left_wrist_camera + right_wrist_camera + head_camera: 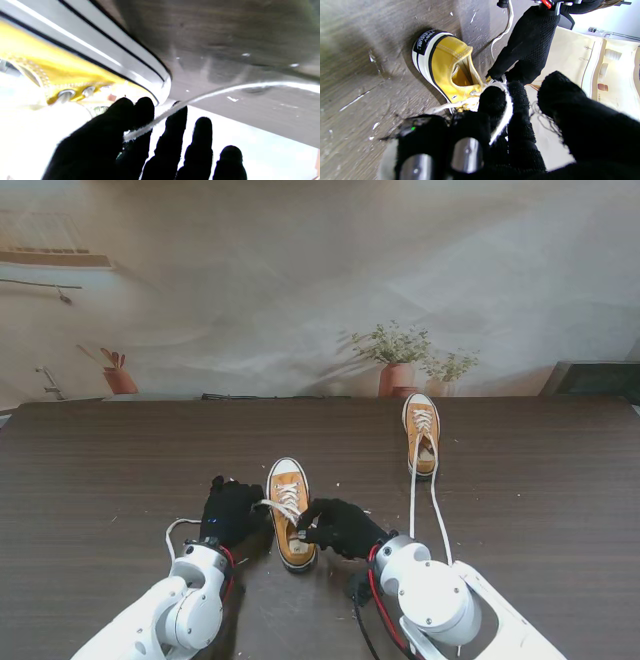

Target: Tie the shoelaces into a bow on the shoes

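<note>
Two yellow canvas shoes lie on the dark table. The near shoe [290,520] sits between my hands, toe pointing away from me. My left hand [232,512] is at its left side, thumb and forefinger still closing on a white lace [140,130] that runs off across the table. My right hand [340,527] is at the shoe's right side by the heel [440,60], fingers curled on the other white lace [506,112], which leads back to the top eyelets. The far shoe [421,433] stands apart at the back right, unlaced ends loose.
Two long laces [412,505] from the far shoe trail toward me past my right forearm. A slack loop of lace [175,530] lies left of my left wrist. Small potted plants [396,360] stand behind the table's back edge.
</note>
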You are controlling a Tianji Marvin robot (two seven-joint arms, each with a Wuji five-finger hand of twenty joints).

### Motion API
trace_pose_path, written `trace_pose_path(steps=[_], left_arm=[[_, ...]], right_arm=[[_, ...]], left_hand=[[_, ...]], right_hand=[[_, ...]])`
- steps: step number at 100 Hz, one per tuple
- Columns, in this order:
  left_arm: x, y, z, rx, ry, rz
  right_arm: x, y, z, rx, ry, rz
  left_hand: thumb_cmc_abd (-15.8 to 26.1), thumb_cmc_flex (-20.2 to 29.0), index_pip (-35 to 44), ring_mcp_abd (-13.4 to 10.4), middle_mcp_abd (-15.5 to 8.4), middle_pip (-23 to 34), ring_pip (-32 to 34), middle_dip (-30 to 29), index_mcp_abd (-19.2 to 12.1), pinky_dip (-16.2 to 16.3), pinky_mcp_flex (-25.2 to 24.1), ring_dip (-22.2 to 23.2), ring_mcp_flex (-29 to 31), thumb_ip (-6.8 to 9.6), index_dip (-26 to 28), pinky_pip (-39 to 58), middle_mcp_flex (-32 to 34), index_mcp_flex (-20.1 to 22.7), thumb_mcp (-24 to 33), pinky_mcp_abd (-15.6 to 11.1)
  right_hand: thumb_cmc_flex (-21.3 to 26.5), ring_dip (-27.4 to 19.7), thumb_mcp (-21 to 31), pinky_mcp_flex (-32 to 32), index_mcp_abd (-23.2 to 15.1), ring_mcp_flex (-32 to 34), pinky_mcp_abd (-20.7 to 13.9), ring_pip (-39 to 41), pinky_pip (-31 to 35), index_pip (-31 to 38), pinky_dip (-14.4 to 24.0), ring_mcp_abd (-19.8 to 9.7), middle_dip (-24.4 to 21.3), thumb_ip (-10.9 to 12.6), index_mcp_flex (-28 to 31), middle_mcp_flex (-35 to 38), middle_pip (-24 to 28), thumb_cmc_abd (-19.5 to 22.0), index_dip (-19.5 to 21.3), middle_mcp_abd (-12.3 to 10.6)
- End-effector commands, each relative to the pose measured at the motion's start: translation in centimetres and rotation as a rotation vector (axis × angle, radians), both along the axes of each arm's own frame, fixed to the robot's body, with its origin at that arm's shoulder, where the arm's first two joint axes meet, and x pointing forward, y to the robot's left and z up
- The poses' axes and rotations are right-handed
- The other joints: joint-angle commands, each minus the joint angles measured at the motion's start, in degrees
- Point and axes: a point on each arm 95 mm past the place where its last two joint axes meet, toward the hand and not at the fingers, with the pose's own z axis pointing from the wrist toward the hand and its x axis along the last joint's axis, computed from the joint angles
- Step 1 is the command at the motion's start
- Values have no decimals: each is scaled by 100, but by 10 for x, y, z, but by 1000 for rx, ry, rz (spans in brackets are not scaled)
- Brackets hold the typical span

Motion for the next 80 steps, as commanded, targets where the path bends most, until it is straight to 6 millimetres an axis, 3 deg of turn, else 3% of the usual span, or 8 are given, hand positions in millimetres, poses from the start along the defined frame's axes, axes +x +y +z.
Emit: trace_pose_path(steps=[1, 23, 43, 46, 51, 59, 67, 80], left_arm=[[0, -5, -2, -21, 0, -5], [2, -10, -5, -129, -115, 4], [0, -13, -5, -283, -118, -24], [-1, -13, -5, -306, -111, -19], [-3, -14, -4, -337, -98, 4], [-6, -13, 0, -385, -82, 43], [-6, -6, 3, -360, -94, 68], [-6, 6, 8, -311, -107, 112]], right_arm=[[-5, 0, 0, 4, 9, 17], [-7, -1, 1, 8, 11, 18], [-7, -1, 2, 26, 21, 27], [-7, -1, 3, 35, 22, 28], [-7, -1, 4, 57, 31, 28], [-6, -2, 7, 84, 38, 24], [-5, -2, 11, 100, 32, 15], [-3, -5, 19, 112, 14, 12]], left_hand=[[-277, -439, 676, 123, 89, 204, 127, 194, 477, -232, 332, -210, 398, 290, 277, 37, 487, 407, 594, 218], [-369, -1104, 1175, 57, -341, 1096, 877, 622, 1179, 135, 2617, -256, 3004, 1685, 1433, 2930, 2142, 1829, 1022, 1425], [-640, -819, 1599, -206, -507, 1936, 1974, 1725, 1808, 347, 4082, 38, 4573, 1478, 1627, 6480, 2183, 1804, 958, 1625], [-591, -768, 1660, -305, -479, 2046, 2492, 1822, 1869, 501, 4231, 254, 4607, 1454, 1663, 7093, 2121, 1723, 864, 1526], [-455, -721, 1774, -1001, -412, 2244, 4132, 1800, 1905, 1107, 4609, 558, 4650, 1494, 1761, 8653, 2049, 1604, 639, 818], [-338, -772, 1873, -2652, -254, 2504, 6319, 1866, 1770, 2583, 5051, 840, 4664, 1470, 1895, 10975, 2241, 1593, 501, -1295], [-263, -960, 1888, -2652, -278, 2635, 6807, 1839, 1422, 3050, 5165, 882, 4655, 1445, 1961, 11656, 2606, 1688, 498, -2041], [-173, -1102, 1938, -2598, -297, 3267, 7308, 1999, 1124, 3898, 5263, 955, 4648, 1448, 2053, 11680, 3267, 1842, 484, -2043]], right_hand=[[139, 100, 57, 217, -95, 187, -6, 431, 1644, 155, 110, 11, 98, -246, 62, 238, 236, 23, -142, 15], [150, 118, 71, 217, -88, 188, 5, 431, 1644, 149, 117, 3, 130, -233, 81, 250, 212, 23, -175, 31], [32, 180, 154, 230, -135, 193, -89, 443, 1644, 125, 148, -132, 151, -181, 112, 291, 186, -116, -167, -60], [-25, 204, 208, 234, -152, 194, -126, 444, 1644, 94, 159, -169, 156, -150, 126, 308, 186, -189, -156, -96], [-88, 238, 263, 238, -148, 196, -159, 453, 1644, 51, 176, -209, 162, -115, 156, 326, 191, -284, -138, -141], [-191, 301, 107, 243, -141, 199, -196, 446, 1644, -31, 205, -247, 166, -82, 180, 340, 193, -182, -82, -140], [-307, 322, -120, 241, -126, 201, -185, 426, 1644, -97, 199, -234, 155, -47, 205, 317, 164, 6, -23, -128], [-330, 249, -296, 228, -255, 201, -90, 386, 1644, -190, 130, -141, 111, -44, 304, 279, 69, 80, -12, -79]])
